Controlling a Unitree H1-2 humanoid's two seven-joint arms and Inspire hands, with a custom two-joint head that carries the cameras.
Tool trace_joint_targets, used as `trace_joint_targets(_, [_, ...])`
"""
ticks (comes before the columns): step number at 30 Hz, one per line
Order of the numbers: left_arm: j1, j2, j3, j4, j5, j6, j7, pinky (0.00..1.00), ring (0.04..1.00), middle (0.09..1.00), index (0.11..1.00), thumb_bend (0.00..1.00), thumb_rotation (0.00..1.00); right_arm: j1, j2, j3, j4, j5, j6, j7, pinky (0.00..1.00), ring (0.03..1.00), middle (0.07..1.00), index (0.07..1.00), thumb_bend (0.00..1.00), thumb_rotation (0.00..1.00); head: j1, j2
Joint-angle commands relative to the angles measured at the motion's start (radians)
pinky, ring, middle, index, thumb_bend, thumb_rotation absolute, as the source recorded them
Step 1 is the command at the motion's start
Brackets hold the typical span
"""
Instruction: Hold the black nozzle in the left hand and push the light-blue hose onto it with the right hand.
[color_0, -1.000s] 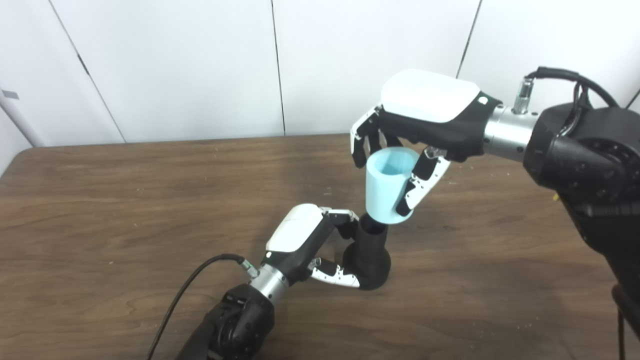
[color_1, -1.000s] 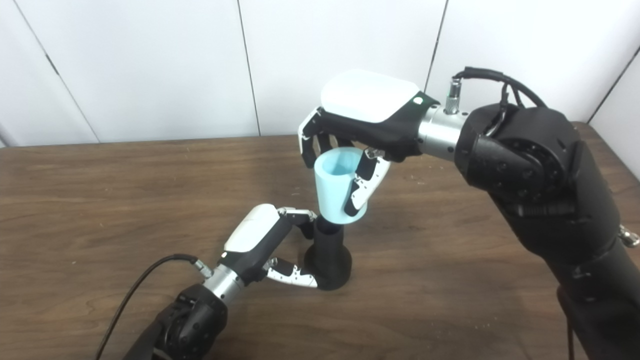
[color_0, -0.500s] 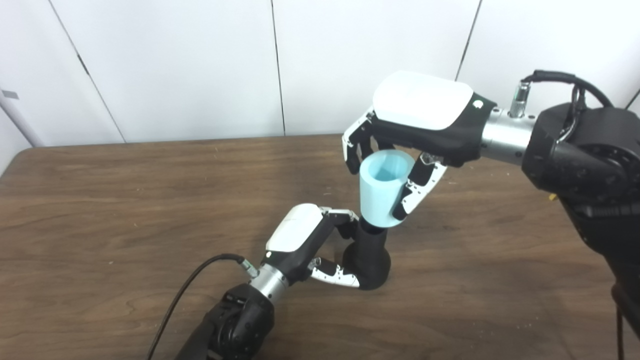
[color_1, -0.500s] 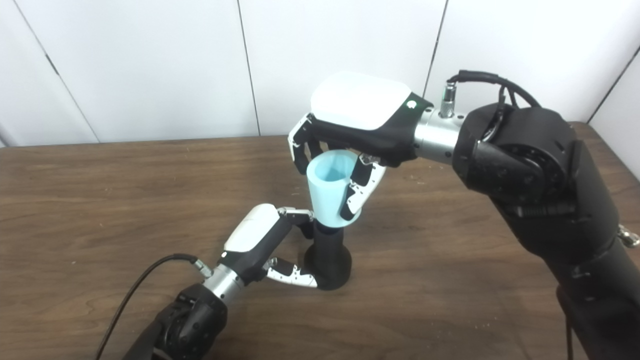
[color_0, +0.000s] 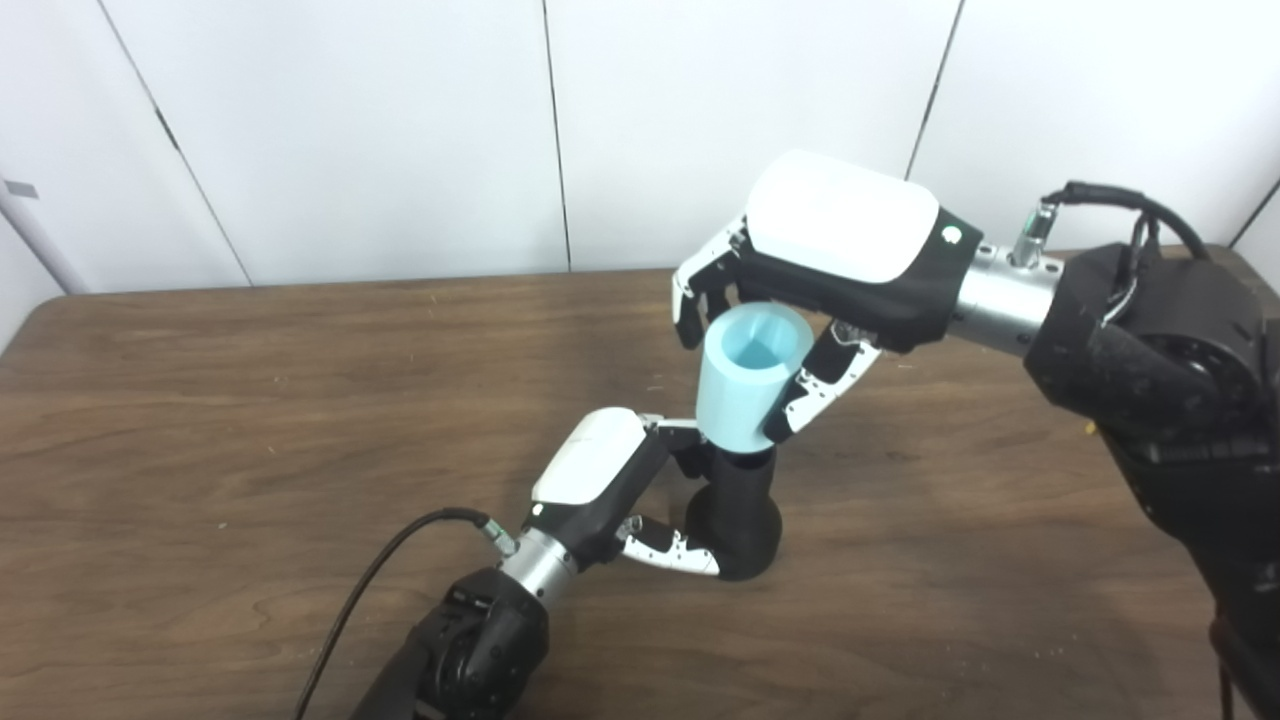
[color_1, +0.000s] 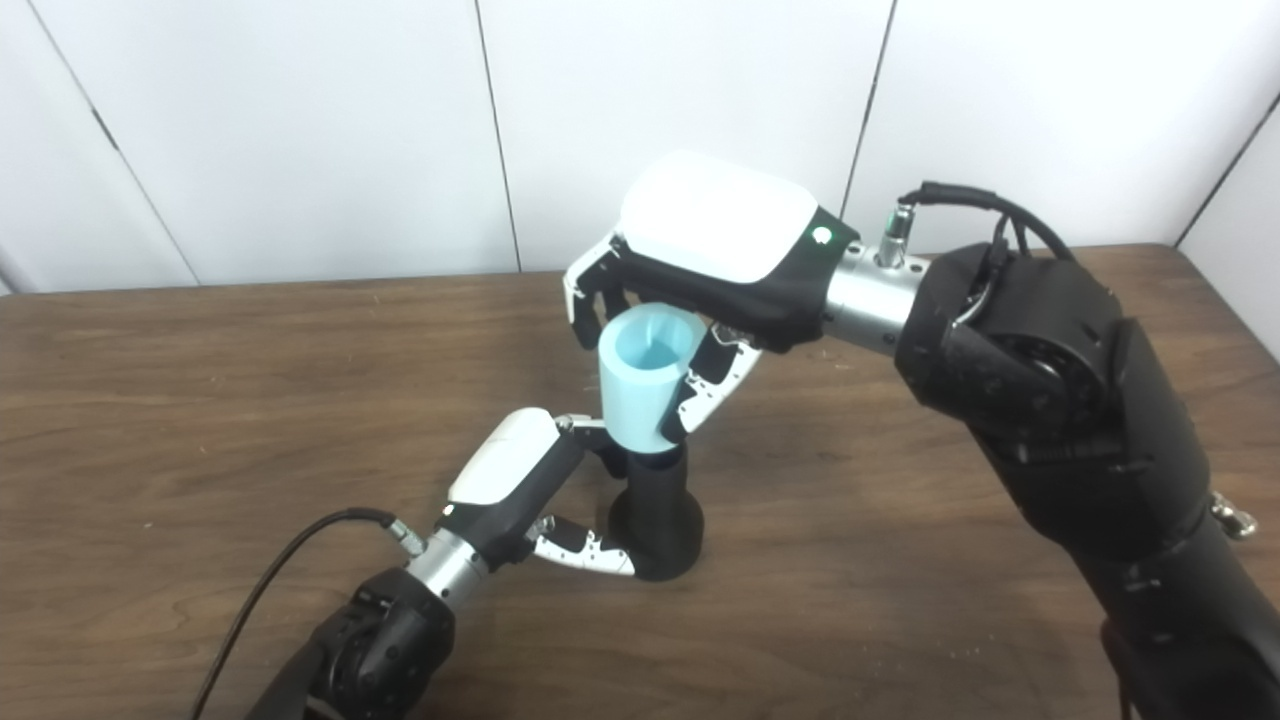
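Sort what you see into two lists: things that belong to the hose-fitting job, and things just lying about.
Job:
black nozzle
light-blue hose
left hand, gripping the nozzle
right hand, holding the hose

Lying about:
wooden table
small crumbs

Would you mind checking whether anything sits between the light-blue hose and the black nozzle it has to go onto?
Nothing visible does. The right hand holds the light-blue hose directly over the black nozzle, its lower end at the nozzle's neck. The left hand grips the nozzle from the side, below the top.

Light-blue hose (color_0: 748, 380); black nozzle (color_0: 738, 510); brown wood-grain table (color_0: 200, 400)
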Motion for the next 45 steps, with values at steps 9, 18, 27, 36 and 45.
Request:
trace_joint_targets(9, [0.037,0.04,-0.024,0.03,0.047,0.05,-0.084,0.78,0.574,0.498,0.476,0.52,0.0,-0.025,-0.011,-0.023,-0.011,-0.003,0.031,-0.009,0.26,0.365,0.446,0.531,0.51,0.0,-0.002,0.003])
trace_joint_targets(18, [0.038,0.045,-0.02,0.029,0.048,0.044,-0.089,0.79,0.574,0.501,0.472,0.52,0.0,-0.019,-0.012,-0.034,-0.031,0.039,0.108,0.0,0.19,0.333,0.446,0.543,0.51,0.0,-0.005,0.006])
trace_joint_targets(27, [0.036,0.039,-0.023,0.028,0.051,0.049,-0.089,0.79,0.574,0.497,0.476,0.52,0.0,-0.018,-0.012,-0.021,-0.049,0.048,0.147,0.024,0.2,0.335,0.447,0.544,0.51,0.0,-0.005,0.009])
trace_joint_targets(36, [0.038,0.042,-0.022,0.024,0.054,0.052,-0.095,0.79,0.574,0.5,0.473,0.52,0.0,-0.006,-0.01,-0.01,-0.049,0.043,0.152,0.032,0.21,0.335,0.45,0.545,0.51,0.0,-0.004,0.009])
trace_joint_targets(45, [0.039,0.039,-0.02,0.025,0.052,0.053,-0.094,0.79,0.575,0.5,0.473,0.52,0.0,-0.01,-0.018,0.008,-0.056,0.017,0.143,0.037,0.21,0.338,0.452,0.539,0.51,0.0,-0.006,0.01])
